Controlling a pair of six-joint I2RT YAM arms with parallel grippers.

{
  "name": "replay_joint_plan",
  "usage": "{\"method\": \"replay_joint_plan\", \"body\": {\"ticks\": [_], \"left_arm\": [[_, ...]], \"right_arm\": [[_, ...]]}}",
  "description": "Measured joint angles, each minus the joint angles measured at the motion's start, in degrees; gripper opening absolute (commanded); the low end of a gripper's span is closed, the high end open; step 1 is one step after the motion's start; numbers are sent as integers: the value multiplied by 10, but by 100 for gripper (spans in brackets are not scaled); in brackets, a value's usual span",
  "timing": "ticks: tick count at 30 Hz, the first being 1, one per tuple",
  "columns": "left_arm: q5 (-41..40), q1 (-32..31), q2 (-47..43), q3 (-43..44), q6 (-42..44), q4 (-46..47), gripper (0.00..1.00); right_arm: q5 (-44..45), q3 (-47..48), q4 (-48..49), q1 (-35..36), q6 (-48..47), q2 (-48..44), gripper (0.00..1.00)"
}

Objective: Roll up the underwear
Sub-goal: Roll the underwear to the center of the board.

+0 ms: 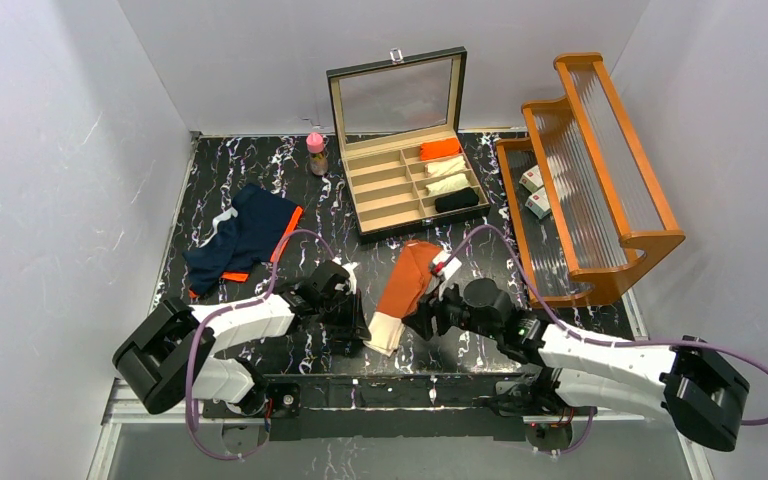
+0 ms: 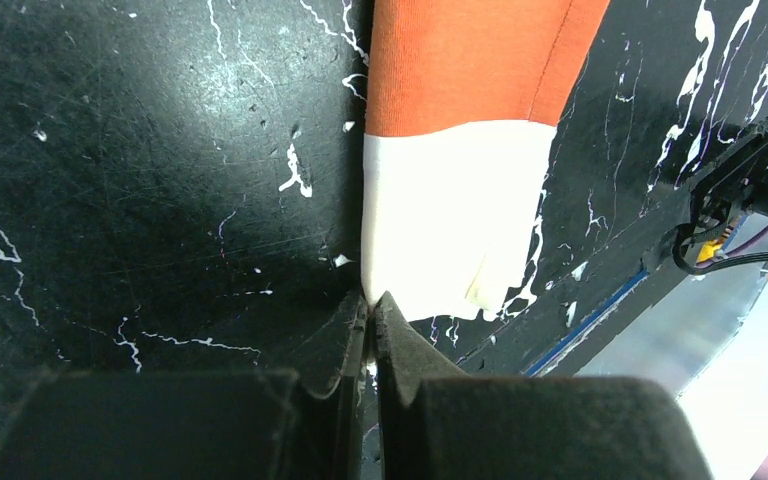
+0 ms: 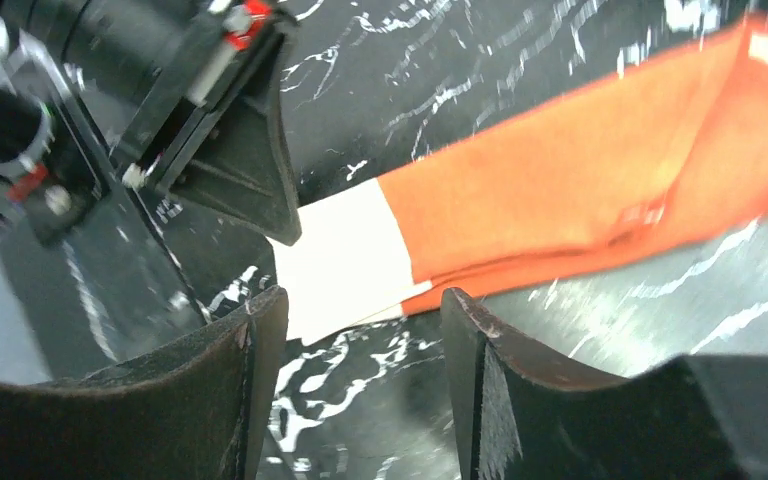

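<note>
The rust-orange underwear point(image 1: 407, 278) lies folded into a long strip on the black marbled table, its white waistband point(image 1: 385, 332) toward the near edge. My left gripper point(image 2: 371, 300) is shut, its tips pinching the near left corner of the waistband point(image 2: 455, 210). To the right of the band, my right gripper point(image 3: 360, 312) stands open and low over the table. The band's edge point(image 3: 335, 265) lies just beyond its fingertips, with nothing between them. The navy underwear with orange trim point(image 1: 240, 235) lies spread out at the left.
An open compartment box point(image 1: 390, 205) with rolled garments stands at the back centre, with a pink-capped bottle point(image 1: 315, 152) to its left. A wooden rack point(image 1: 600, 170) with small boxes point(image 1: 535, 190) fills the right side. The table's near edge runs just this side of both grippers.
</note>
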Motion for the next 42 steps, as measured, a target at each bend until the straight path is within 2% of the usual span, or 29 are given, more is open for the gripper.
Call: {"method": "replay_joint_plan", "body": {"ticks": [4, 7, 10, 15, 21, 28, 35, 42], "left_arm": [[5, 3, 2, 1, 4, 0, 0], [8, 5, 3, 1, 7, 0, 0], [12, 8, 4, 1, 8, 0, 0], [17, 11, 4, -2, 6, 4, 0], [20, 13, 6, -2, 6, 4, 0], [23, 14, 5, -6, 5, 10, 0], [24, 14, 0, -13, 3, 18, 0], [24, 14, 0, -13, 3, 19, 0]], "right_arm": [[-21, -1, 33, 27, -222, 10, 62], [-27, 14, 19, 63, -361, 67, 59], [-9, 24, 12, 102, -496, 140, 61], [5, -38, 71, 141, -624, 124, 66], [-1, -42, 100, 156, -706, 122, 64], [-33, -20, 126, 176, -747, 192, 58], [-52, -12, 148, 185, -757, 223, 42], [-56, -11, 167, 191, -758, 243, 36]]}}
